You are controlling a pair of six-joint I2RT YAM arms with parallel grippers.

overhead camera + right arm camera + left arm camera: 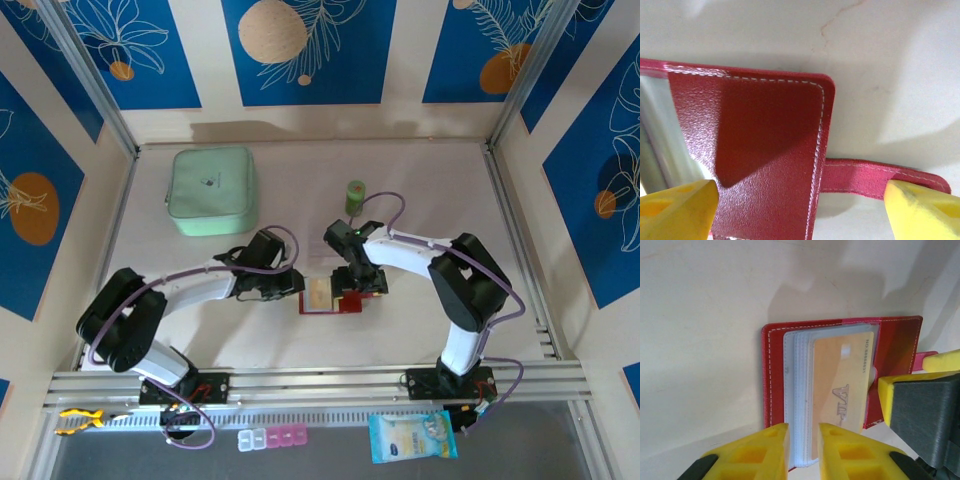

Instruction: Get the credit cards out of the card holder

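The red card holder (350, 303) lies open on the table between my two grippers. Its greyish clear pockets (797, 390) are fanned out, and a beige-orange credit card (840, 385) marked VIP lies in the top one. My left gripper (803, 447) is at the left edge of the holder. Its fingers stand close together, and the gap between them is empty. My right gripper (800, 215) is wide open, spanning the red cover (755, 150) and the strap tab (875, 177). One right finger (890, 400) stands beside the card.
A mint-green square pouch (212, 190) lies at the back left and a small green cylinder (355, 196) stands behind the right gripper. Below the metal rail (320, 382) at the near edge lie a pill box (272, 437) and a wipes packet (412, 436).
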